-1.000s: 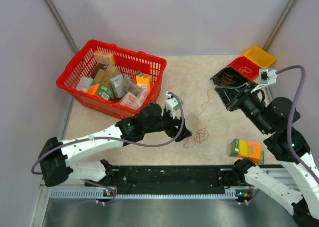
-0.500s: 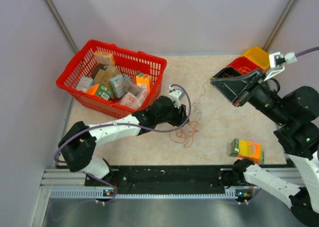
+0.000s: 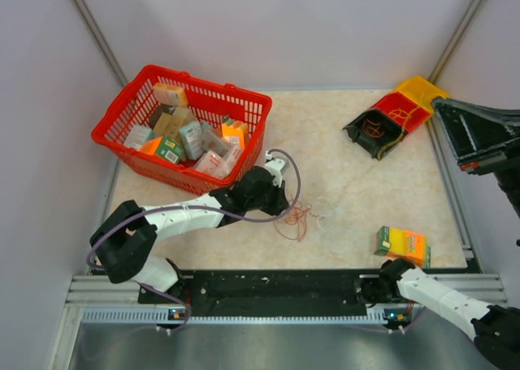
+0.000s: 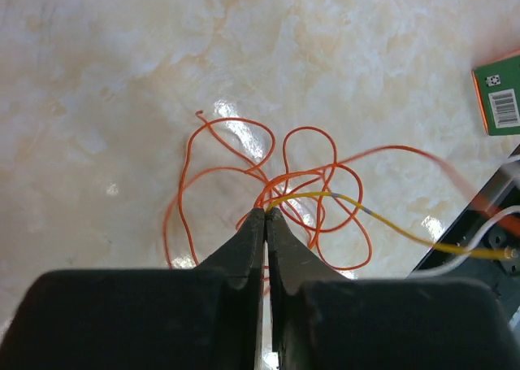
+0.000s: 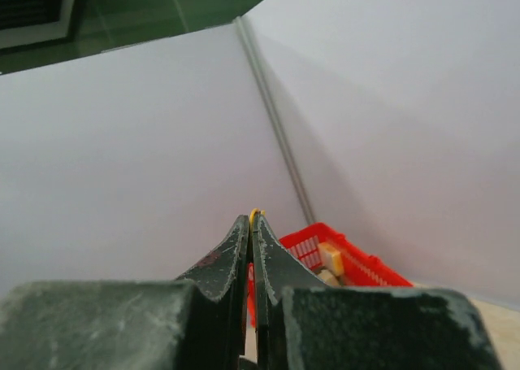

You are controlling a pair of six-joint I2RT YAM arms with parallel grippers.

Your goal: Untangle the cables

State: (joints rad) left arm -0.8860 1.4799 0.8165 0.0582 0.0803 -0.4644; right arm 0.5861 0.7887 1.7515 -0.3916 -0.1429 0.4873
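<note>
Teasing a strand from the cables [image 4: 292, 177]
Left gripper [image 4: 266, 213] pinches them mid-tangle, right gripper [image 5: 250, 218] nips a yellow wire tip [image 5: 255, 211]; next, draw apart slowly

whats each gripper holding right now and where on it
Left gripper pinches the cables at the knot of orange loops. Right gripper is shut; a yellow wire tip pokes out.
</note>
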